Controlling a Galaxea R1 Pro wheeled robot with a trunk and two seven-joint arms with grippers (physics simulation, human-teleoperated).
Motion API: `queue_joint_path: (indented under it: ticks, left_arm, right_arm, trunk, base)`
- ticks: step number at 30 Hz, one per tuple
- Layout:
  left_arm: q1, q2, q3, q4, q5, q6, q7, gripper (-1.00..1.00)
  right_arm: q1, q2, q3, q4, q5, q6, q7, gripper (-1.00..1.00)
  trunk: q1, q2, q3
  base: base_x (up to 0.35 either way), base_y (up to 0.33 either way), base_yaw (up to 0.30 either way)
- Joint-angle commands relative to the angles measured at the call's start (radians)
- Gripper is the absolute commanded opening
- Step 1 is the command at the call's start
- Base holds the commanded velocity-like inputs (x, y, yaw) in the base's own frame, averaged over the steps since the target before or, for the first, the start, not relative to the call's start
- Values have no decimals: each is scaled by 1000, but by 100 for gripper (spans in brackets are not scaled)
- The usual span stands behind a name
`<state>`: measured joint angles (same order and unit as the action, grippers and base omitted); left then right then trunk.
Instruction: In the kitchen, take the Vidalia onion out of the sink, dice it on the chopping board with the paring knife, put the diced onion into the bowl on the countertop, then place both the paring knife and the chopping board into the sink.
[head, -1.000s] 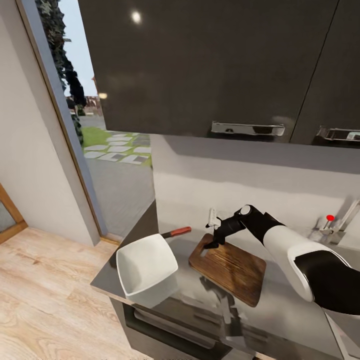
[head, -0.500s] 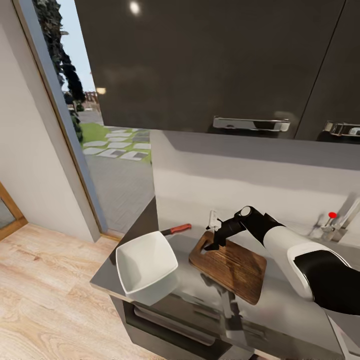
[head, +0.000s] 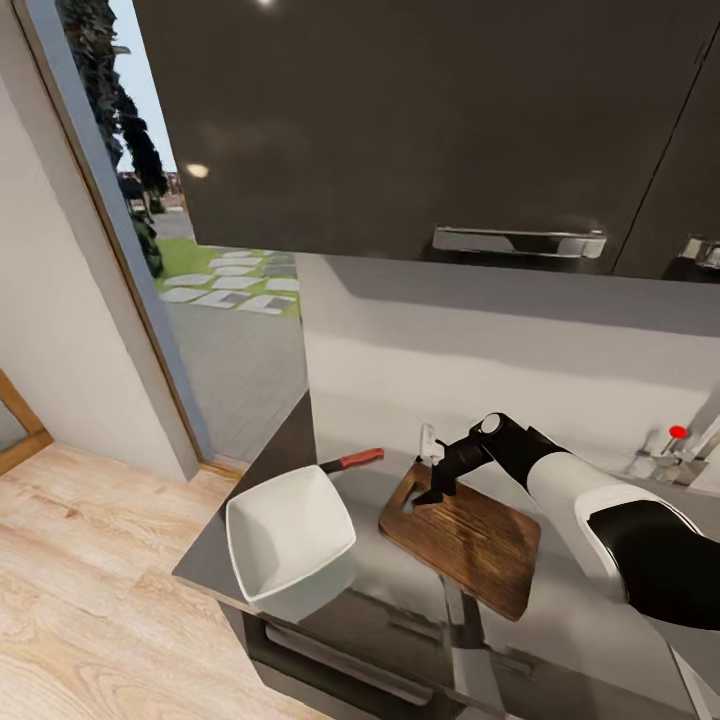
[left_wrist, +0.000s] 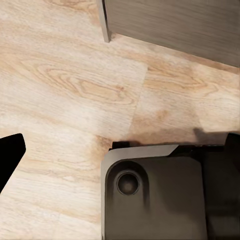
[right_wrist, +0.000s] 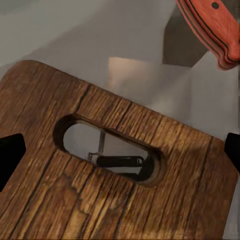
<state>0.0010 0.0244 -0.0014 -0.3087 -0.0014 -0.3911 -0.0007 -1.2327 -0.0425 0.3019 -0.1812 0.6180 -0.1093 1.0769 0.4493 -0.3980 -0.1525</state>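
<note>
Grey metallic countertop (head: 590, 610) filled the lower right of the head view. At lower centre lay the dark brown chopping board (head: 470, 540), its slotted end under the right gripper (head: 432, 492), whose fingers (right_wrist: 11, 152) stood wide apart, holding nothing. The white bowl (head: 288, 533) sat beside the board to the left; behind it rested the paring knife (head: 352, 461)

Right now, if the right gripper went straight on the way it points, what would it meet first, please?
Most likely the chopping board: the right gripper, jaws open, aims at its handle-hole end, close above it. How near is hard to judge.
</note>
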Motion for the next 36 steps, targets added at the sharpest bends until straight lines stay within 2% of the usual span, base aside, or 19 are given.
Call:
queue_joint_path:
  ticks: [1,36]
  left_arm:
    - [0,0,0,-1,0,-2,0,100]
    - [0,0,0,-1,0,-2,-1,100]
  right_arm:
    - [-1,0,-4,-1,11,-10,2,100]
    - [-1,-1,-4,0,12,-12,2,100]
  trunk:
    - [1,-2,-4]
    - [1,-2,-30]
  base:
    - [73,0,0]
    - [42,0,0]
